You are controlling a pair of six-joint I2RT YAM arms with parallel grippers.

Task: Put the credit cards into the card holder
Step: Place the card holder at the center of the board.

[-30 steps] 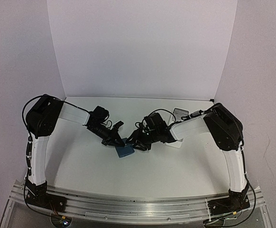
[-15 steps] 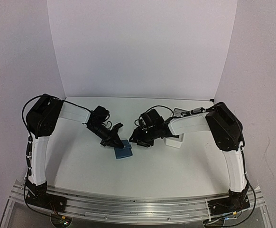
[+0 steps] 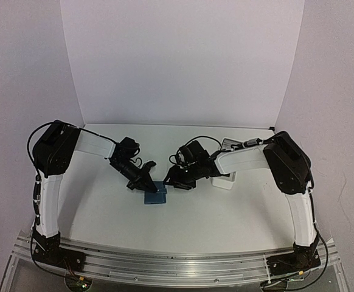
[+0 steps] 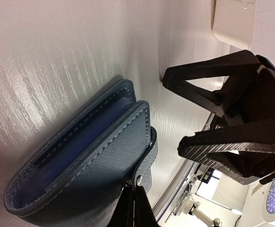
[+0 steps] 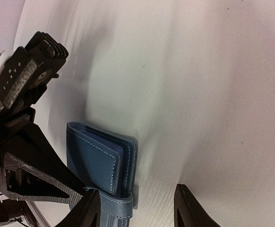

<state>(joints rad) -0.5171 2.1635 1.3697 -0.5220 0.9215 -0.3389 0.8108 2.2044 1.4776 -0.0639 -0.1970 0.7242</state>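
Note:
The card holder (image 3: 155, 194) is a dark-blue folded case lying on the white table between the two arms. In the left wrist view the card holder (image 4: 88, 161) gapes slightly and shows a lighter blue inside. My left gripper (image 4: 135, 210) is shut on its snap tab. In the overhead view the left gripper (image 3: 146, 182) sits at the holder's far side. My right gripper (image 5: 137, 213) is open, with the holder's (image 5: 99, 158) strap end beside its left finger and bare table between the fingers. No credit cards show in any view.
A long white tray (image 3: 224, 180) lies right of the holder, partly under the right forearm; its corner (image 4: 232, 23) shows in the left wrist view. White walls close in the back and sides. The right gripper's open fingers (image 4: 208, 90) hang close to the holder.
The card holder has slid slightly left with the left gripper, which stays shut on it. The right gripper has stayed nearly in place, still open.

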